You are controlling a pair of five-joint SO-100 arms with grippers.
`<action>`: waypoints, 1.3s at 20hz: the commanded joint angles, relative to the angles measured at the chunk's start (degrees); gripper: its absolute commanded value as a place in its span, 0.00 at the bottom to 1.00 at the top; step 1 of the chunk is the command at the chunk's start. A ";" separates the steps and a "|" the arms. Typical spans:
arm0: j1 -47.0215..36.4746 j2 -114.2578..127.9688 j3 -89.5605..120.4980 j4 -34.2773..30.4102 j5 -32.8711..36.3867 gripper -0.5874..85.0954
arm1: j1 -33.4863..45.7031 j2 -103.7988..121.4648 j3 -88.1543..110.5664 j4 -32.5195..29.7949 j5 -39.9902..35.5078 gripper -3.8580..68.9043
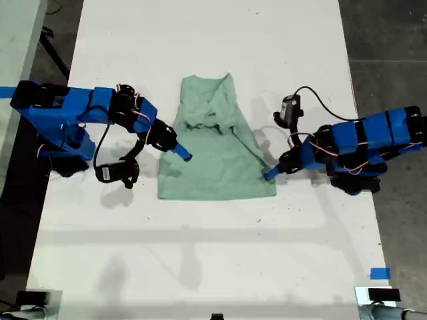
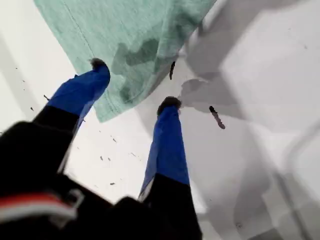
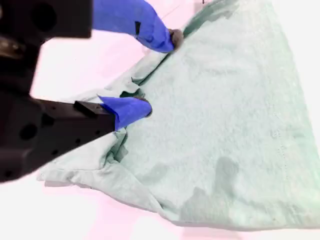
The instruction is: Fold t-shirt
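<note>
Mint t-shirt (image 1: 217, 150) lies half-folded mid-table (image 1: 200, 267); first gripper (image 2: 132, 85) partly open at its corner, second gripper (image 3: 160, 75) open over the cloth; both shd pinch edges together, lift evenly.

The desk (image 1: 213, 253) has a white surface. A blue tape mark (image 1: 379, 273) lies near its corner at the exterior view's lower right. Grey floor (image 1: 393, 67), possibly concrete, borders it.

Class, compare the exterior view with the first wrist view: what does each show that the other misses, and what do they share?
Only the exterior view: the whole t-shirt, my second gripper over it, and a blue tape mark.
Only the first wrist view: my first gripper has its jaws open, and there are dark specks beside them.
Both: a t-shirt corner at that gripper, on the white table.
</note>
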 commanded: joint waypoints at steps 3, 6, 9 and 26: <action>0.70 2.55 -0.35 -1.05 -0.62 0.25 | -0.97 -9.84 -6.77 -4.13 0.44 0.39; 0.70 2.64 0.09 -1.14 -0.62 0.25 | -1.41 -15.29 -10.02 -5.71 0.35 0.38; 0.70 3.16 0.97 -1.14 -0.62 0.24 | -2.37 -19.34 -12.74 -6.94 0.62 0.33; 0.62 4.57 3.16 -1.58 -0.62 0.24 | -7.29 -26.98 -47.02 14.77 4.83 0.04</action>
